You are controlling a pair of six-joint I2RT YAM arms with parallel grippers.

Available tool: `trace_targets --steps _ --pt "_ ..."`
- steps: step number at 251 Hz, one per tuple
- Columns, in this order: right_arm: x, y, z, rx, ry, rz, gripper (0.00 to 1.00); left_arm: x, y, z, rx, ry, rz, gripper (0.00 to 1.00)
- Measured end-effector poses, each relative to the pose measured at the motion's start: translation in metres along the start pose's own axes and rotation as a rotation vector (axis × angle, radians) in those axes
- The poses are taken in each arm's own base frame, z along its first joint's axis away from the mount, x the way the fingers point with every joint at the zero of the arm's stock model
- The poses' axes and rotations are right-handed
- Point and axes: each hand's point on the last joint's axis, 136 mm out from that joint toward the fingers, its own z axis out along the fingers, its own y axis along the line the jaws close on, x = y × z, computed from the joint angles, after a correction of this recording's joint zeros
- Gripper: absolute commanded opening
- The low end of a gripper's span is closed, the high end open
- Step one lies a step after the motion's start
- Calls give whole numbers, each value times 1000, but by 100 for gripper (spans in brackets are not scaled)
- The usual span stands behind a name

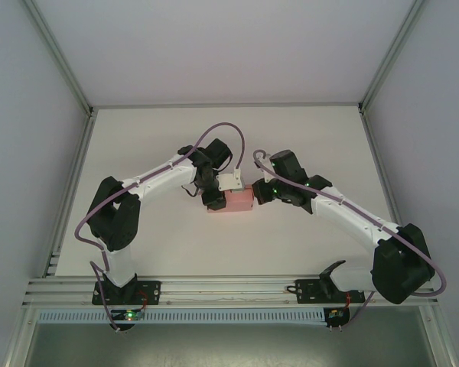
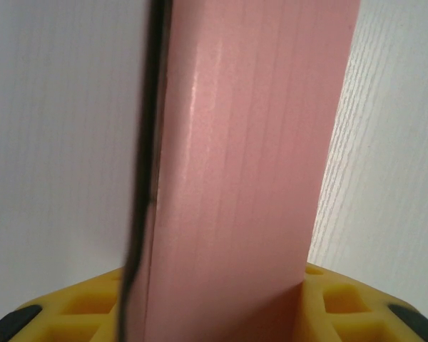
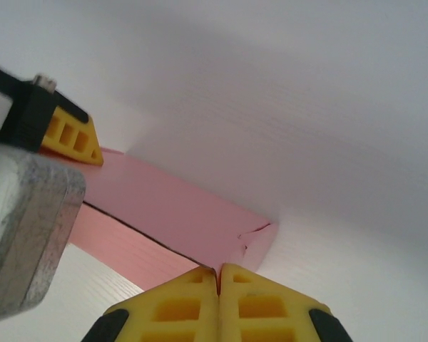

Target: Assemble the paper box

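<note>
Judging from how it lies, the paper box [image 1: 237, 202] looks largely formed: a pink, closed-looking block resting mid-worktop [image 1: 161, 138] between the two arms. The left tool [image 1: 213, 200] grips its left end, with card filling the gap between the yellow fingers [image 2: 78, 306]. The right tool [image 3: 217, 288] has its jaws pressed together at the box's right end; I cannot tell whether any card is nipped between them. A small end flap [image 3: 260, 239] there seems not fully tucked, so closing that end probably remains.
</note>
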Motion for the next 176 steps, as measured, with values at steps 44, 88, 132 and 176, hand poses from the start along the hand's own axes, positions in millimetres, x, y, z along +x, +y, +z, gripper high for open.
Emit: trace_targets --steps 44,88,132,176 --pt "-6 3 4 -22 -23 201 0 1 1 0 -7 7 -16 41" --pt "-12 5 9 -57 -56 346 0 4 3 -1 -16 21 -38 41" --pt "-12 5 10 -63 -68 373 0 4 4 -1 -16 22 -44 42" --pt "-9 2 9 -38 -107 214 0 4 4 -1 -17 21 -44 43"
